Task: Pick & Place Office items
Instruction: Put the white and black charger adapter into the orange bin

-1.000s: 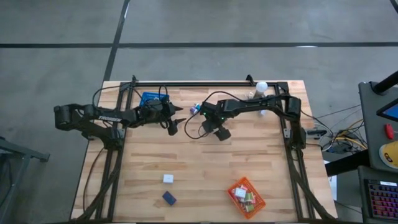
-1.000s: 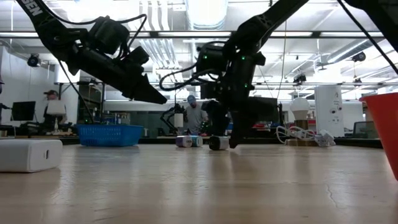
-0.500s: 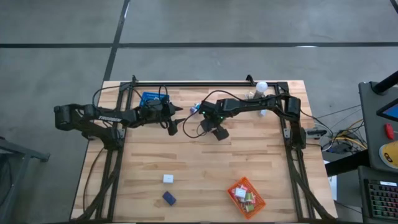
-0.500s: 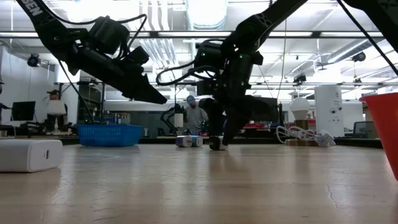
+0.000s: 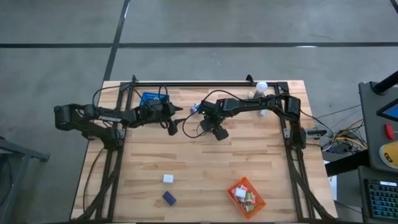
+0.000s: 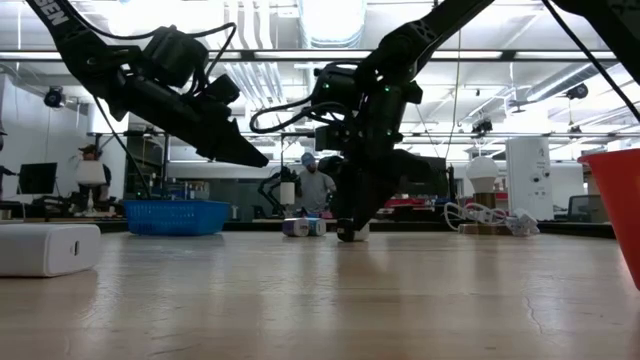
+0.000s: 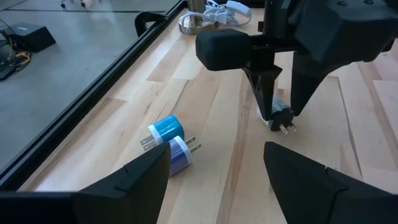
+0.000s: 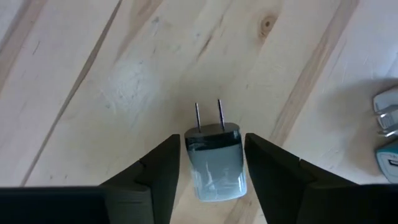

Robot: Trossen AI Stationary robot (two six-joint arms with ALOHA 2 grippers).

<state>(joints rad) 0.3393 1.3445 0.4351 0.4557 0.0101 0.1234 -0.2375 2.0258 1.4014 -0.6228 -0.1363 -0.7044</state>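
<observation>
Right end effector [image 8: 211, 163] stood over a pale grey two-pronged plug block [image 8: 214, 158] lying on the counter [image 5: 205, 168] near the far edge, its fingers [image 8: 163, 165] close on either side of the block; whether they pressed it could not be told. Just beside lay a blue plug block [image 7: 166, 129] touching a purple-and-white one [image 7: 179, 152]. Left end effector [image 7: 214, 186] hung above the counter with fingers apart, holding nothing. Towards the near edge sat a white block [image 5: 168, 179] and a dark blue block [image 5: 168, 198]. An orange basket [image 5: 246, 196] held more items near the near right corner; a blue basket [image 6: 176, 216] stood at the far edge.
</observation>
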